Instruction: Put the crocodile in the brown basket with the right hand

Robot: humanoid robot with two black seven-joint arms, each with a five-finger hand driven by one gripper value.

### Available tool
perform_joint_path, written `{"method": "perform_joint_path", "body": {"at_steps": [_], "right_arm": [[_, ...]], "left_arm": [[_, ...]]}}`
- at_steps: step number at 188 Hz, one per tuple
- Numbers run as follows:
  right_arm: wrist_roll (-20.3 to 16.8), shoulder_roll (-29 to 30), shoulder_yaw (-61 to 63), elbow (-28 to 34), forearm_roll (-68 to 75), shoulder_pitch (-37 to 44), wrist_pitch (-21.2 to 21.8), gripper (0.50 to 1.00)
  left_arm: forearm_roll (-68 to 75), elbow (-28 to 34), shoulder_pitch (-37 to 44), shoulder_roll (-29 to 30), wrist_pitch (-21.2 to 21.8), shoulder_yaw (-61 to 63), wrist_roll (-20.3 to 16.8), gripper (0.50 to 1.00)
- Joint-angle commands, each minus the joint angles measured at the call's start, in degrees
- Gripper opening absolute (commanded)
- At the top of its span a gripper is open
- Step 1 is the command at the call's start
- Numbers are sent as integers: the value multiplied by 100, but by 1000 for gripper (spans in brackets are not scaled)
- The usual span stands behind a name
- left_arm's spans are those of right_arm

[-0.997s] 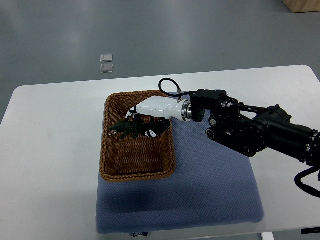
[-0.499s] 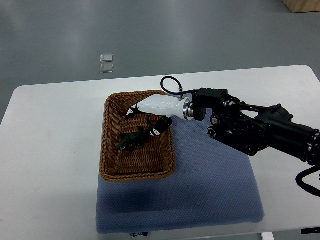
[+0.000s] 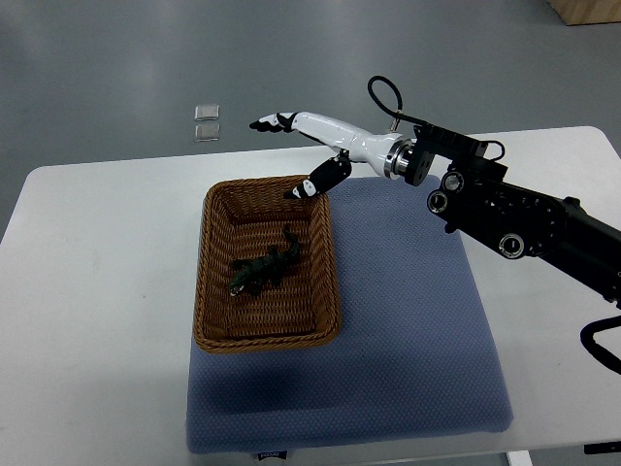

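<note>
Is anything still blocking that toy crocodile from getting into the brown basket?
No. The crocodile already lies inside the brown basket, on its woven floor. The right robot hand is open, up over the basket's far rim, holding nothing.

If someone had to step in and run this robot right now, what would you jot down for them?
Right hand: open and holding nothing, raised over the far rim of the brown basket.
Left hand: not in view.
Crocodile: lying on the basket floor, free of the hand.
Basket: sits on the blue mat, in its far left corner.
Done: crocodile is in the basket and let go.
Left: probably just bring the right arm back to rest; nothing else seems to need moving.
</note>
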Motion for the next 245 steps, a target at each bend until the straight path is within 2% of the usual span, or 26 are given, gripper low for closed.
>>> {"method": "perform_joint_path", "body": {"at_steps": [1,73,115,147,245], "right_arm": [[-5,-43,445,-39,753,-156,-36,901],[38,-61,1983,-425,3029,-1237,-308,901],[276,-52,2133,-662,4356,-1633,-273,901],[276,-8,2133,-777,5279,-1747,-255,913],[276,18,2133,-891,5490,-1773,-361,915]], "left_arm": [[0,2,1,0,-1,0,0,1000],[0,2,1,0,-1,0,0,1000],[0,2,1,0,-1,0,0,1000],[0,2,1,0,-1,0,0,1000],[0,2,1,0,-1,0,0,1000]]}}
